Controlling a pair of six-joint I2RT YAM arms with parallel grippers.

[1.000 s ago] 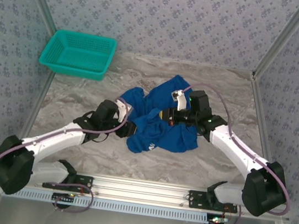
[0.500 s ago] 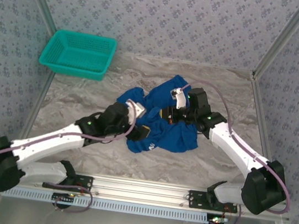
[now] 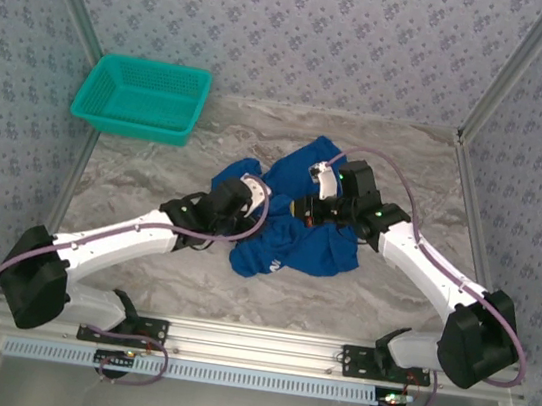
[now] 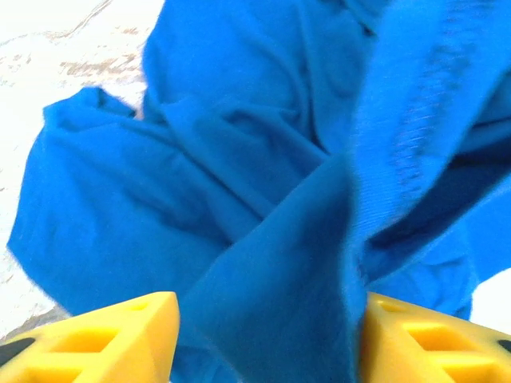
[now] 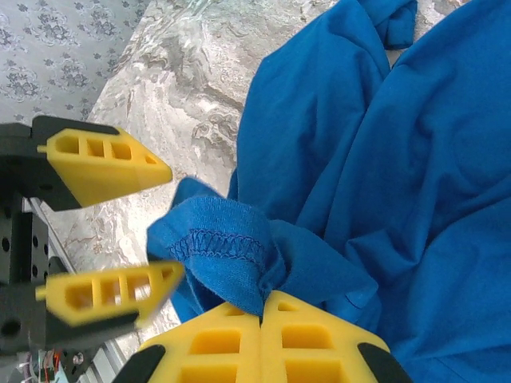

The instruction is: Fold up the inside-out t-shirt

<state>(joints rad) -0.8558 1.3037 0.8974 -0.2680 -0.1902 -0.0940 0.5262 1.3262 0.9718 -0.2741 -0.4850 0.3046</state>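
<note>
We see a teal basket (image 3: 143, 96) far left of the blue t-shirt (image 3: 295, 247), well apart from it; the left claw (image 4: 269, 311) is at the shirt's left side, its yellow fingers apart, cloth between them; the shirt lies bunched up on the table (image 3: 155, 167); on the shirt's right side, the right claw (image 5: 262, 307) pinches a hem tight.

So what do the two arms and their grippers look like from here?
The left arm and right arm have white shells, black joints and a lilac cable each. The left gripper and right gripper have yellow slotted wedge fingers on black mounts.
</note>
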